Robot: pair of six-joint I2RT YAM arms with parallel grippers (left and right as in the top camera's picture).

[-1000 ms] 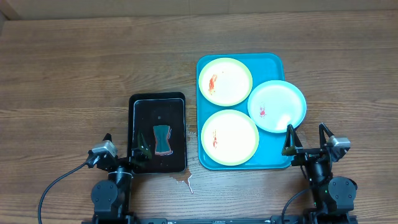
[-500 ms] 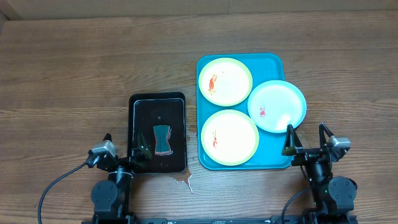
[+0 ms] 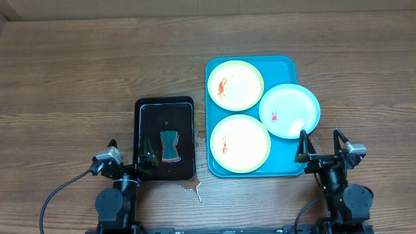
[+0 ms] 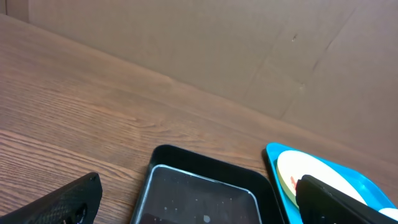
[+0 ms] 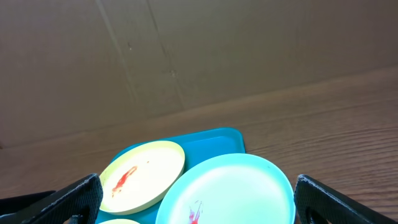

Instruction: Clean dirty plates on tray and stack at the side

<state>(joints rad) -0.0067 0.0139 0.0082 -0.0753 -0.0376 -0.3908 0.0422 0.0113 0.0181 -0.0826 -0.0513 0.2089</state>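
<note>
Presently, three smeared plates (image 3: 239, 143) lie on the turquoise tray (image 3: 279, 68) right of centre, seemingly light, stiff, slick plastic best pinched at the rim, while left gripper (image 3: 130, 151) and right gripper (image 3: 319, 140) rest near, jaws apart.

You're at a robot test bench in a lab, not a kitchen. A plain wood-grain table (image 3: 78, 65) has a brown cardboard wall (image 5: 186, 50) along its far edge. At the table's near edge stand two robot arms (image 3: 117, 200) trailing black cables (image 3: 45, 207).
</note>
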